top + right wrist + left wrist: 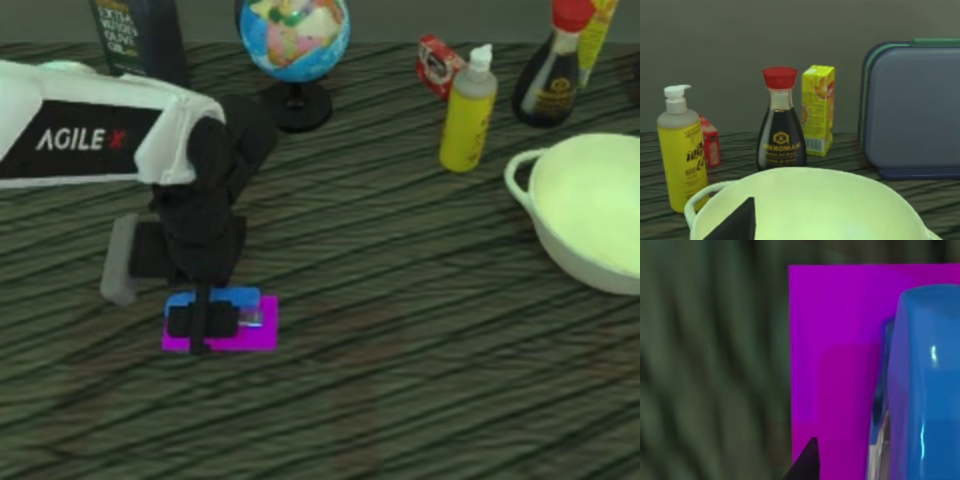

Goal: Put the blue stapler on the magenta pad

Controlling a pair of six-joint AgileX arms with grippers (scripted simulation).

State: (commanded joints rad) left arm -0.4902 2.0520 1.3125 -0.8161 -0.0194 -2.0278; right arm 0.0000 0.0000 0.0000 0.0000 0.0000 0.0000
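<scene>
Placement is the step in hand: the blue stapler [228, 303] is seen over the magenta pad [262, 338], which lies toward the front left of the counter [400, 330], with the left pincer [203, 322] directly above both. Whether the left pincer is clenched on the stapler or already released cannot be told, since the arm hides the fingers from above and only one dark fingertip [807, 462] shows in the left wrist view. There the stapler is seen close against the pad, though contact cannot be confirmed. To do the step well, the stapler should be settled flat inside the pad's borders before release, and the pincer lifted straight up so nothing is dragged. The right pincer is parked in front of the white bowl [590, 215] at the counter's right edge; its state cannot be told.
</scene>
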